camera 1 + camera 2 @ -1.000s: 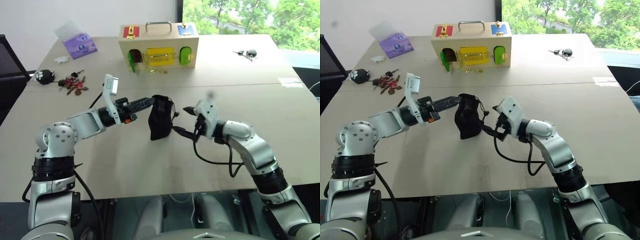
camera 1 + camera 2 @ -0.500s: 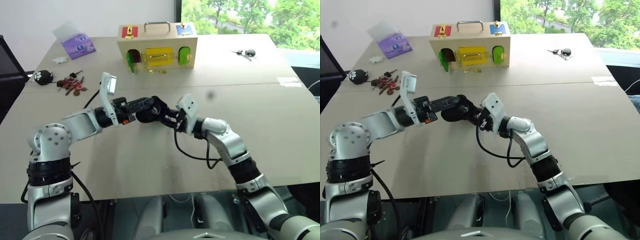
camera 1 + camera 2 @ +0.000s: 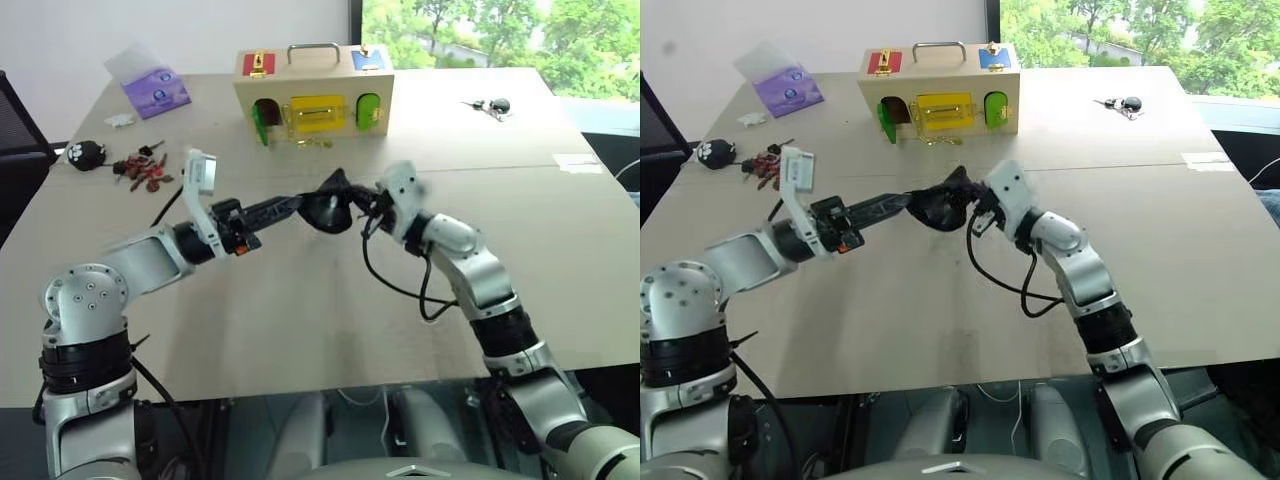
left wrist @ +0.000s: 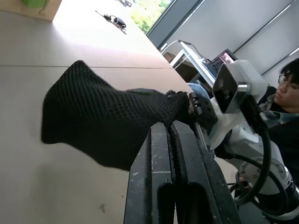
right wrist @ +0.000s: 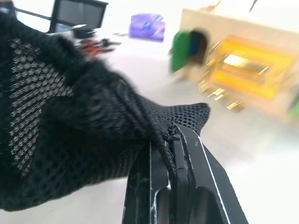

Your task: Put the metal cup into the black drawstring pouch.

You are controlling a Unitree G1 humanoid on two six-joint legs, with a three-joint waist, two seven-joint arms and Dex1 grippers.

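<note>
The black drawstring pouch (image 3: 328,212) hangs in the air above the middle of the table, stretched sideways between my two grippers. My left gripper (image 3: 300,204) is shut on its left edge; in the left wrist view the mesh fabric (image 4: 103,126) is pinched between the closed fingers (image 4: 154,140). From the other side my right gripper (image 3: 362,206) is shut on the pouch's right edge, and the right wrist view shows the fabric (image 5: 70,130) clamped in the closed fingers (image 5: 187,140). The metal cup is hidden.
A wooden lock box (image 3: 314,95) stands at the back of the table. A purple tissue pack (image 3: 160,90), a black furry toy (image 3: 86,153) and a pile of keys (image 3: 148,170) lie at the far left. More keys (image 3: 490,105) lie far right. A seated person (image 4: 285,88) is off to the right, beside my right arm.
The right gripper, open beside the hanging pouch a second ago, has shut on its right edge and lifted it. The pouch has gone from hanging down to stretched between both grippers.
</note>
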